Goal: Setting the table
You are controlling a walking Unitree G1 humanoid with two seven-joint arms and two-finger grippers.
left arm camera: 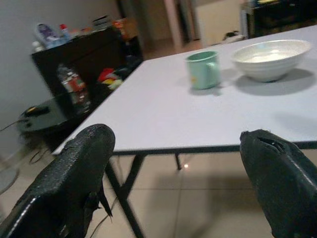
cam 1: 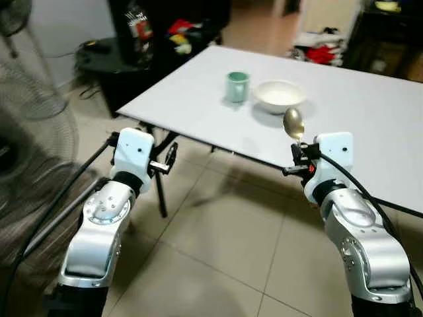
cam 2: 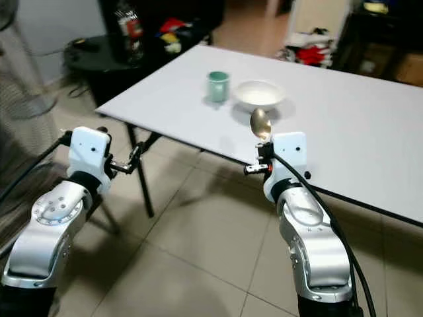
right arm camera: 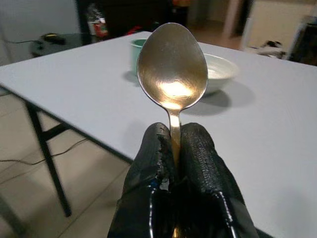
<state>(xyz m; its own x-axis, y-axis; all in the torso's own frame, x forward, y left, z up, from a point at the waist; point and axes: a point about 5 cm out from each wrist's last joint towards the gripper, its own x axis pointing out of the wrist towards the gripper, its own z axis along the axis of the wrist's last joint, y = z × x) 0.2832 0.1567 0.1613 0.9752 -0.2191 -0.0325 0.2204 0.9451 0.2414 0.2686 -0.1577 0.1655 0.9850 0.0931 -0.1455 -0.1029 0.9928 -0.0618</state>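
A white table [cam 1: 198,99] stands ahead of me. On it sit a pale green mug [cam 1: 237,86] and, just to its right, a white bowl [cam 1: 279,96]. My right gripper [cam 1: 299,153] is shut on the handle of a metal spoon [cam 1: 293,123], whose bowl points up over the table's near edge, short of the white bowl. In the right wrist view the spoon [right arm camera: 172,67] rises from between the black fingers [right arm camera: 198,153]. My left gripper [cam 1: 171,157] is open and holds nothing, higher than and in front of the table's left corner.
A dark low cabinet [cam 1: 119,53] with bottles and clutter stands beyond the table's left end. A standing fan [cam 1: 26,125] is close on my left. Red and white items [cam 1: 320,49] lie on the floor behind the table. Tiled floor [cam 1: 218,244] spreads under me.
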